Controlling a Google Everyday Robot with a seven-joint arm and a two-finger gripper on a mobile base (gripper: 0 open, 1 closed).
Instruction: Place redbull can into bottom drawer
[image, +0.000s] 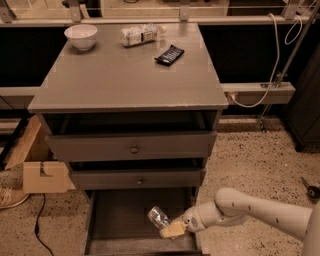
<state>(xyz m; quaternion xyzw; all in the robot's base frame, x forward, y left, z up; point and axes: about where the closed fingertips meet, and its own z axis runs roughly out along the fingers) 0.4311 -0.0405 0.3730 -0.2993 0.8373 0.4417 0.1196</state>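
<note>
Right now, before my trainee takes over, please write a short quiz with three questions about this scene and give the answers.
1. True or false: the can lies on the cabinet top.
2. Which drawer is pulled out farthest? A) top drawer B) middle drawer C) bottom drawer
3. Which thing on the cabinet top lies nearest its front edge?

Key
1. False: the gripper, low over the bottom drawer, holds the can.
2. C.
3. The snack bar; the bowl and the bottle lie farther back.
</note>
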